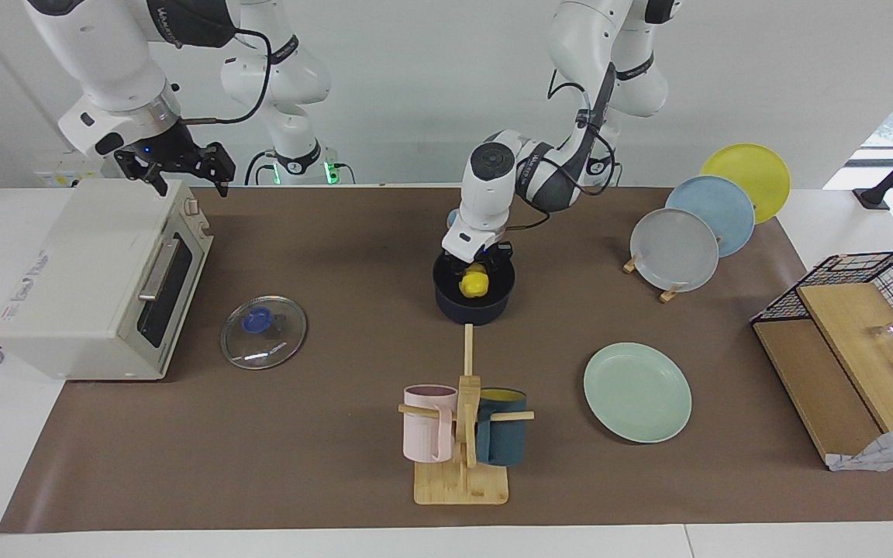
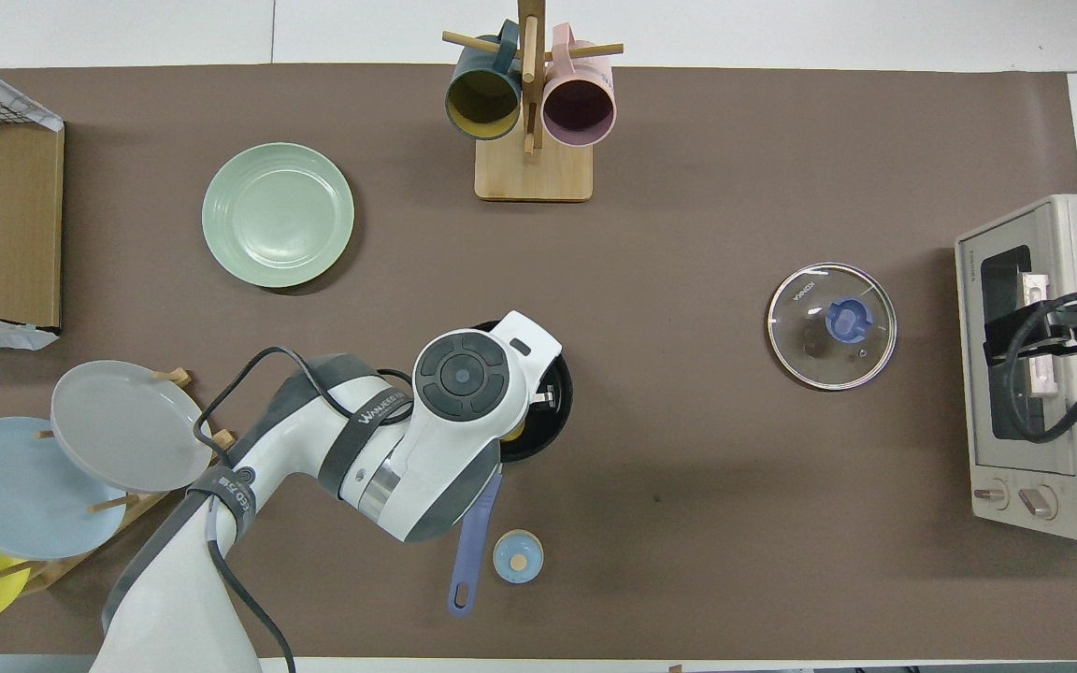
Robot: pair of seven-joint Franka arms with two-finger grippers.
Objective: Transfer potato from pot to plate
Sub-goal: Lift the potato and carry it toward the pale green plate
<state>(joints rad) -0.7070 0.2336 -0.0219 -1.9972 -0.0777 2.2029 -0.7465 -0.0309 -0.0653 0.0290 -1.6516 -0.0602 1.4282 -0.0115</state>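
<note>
Left gripper (image 1: pixel 476 267) reaches down into the pot (image 1: pixel 474 304) near the middle of the table (image 1: pixel 322 434), its fingers closed around the potato (image 1: pixel 474 284). That potato is a small, bright yellow, lumpy toy sitting at the pot's mouth; its long axis cannot be told, since the gripper covers its top and the overhead view hides nearly all of it under the arm. A dark navy saucepan with a black inside, the pot has a long blue handle (image 2: pixel 471 551) that points toward the robots, ending just beside a small light blue knob-like cap (image 2: pixel 518 556). Round and pale mint green, the plate (image 1: pixel 637 392) lies flat, farther from the robots than the pot and toward the left arm's end of the table, well apart from the pot. A glass lid (image 1: pixel 263 332) with a blue knob lies toward the right arm's end, near the toaster oven (image 1: pixel 98 283). Right gripper (image 1: pixel 183 167) waits over the oven's top with its fingers spread.
</note>
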